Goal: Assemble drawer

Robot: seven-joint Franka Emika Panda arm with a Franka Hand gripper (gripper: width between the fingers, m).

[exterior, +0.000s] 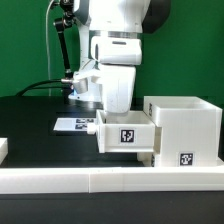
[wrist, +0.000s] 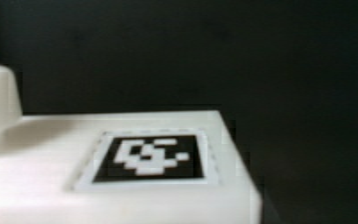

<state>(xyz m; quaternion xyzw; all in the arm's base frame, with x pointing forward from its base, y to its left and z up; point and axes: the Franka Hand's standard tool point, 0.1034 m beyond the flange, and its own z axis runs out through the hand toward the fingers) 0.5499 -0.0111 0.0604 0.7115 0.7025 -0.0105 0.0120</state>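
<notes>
I've got the arm low over a small tray (exterior: 126, 134) of the drawer, which sits half inside the big housing (exterior: 184, 130) on the exterior view's right, tag facing the camera. The gripper (exterior: 117, 100) is buried behind its own white body, so I cannot tell whether the jaws are spread or pinching anything. The wrist view shows only a blurred white corner with a tag (wrist: 151, 159) (too soft to read contact). My read: the step is seating this tray into the housing. To do it well I'd push straight along the slot, keep the tray level and go slow, since a skewed tray would probably jam. The long rail (exterior: 110, 181) runs in front, the marker board (exterior: 74, 125) lies behind.
</notes>
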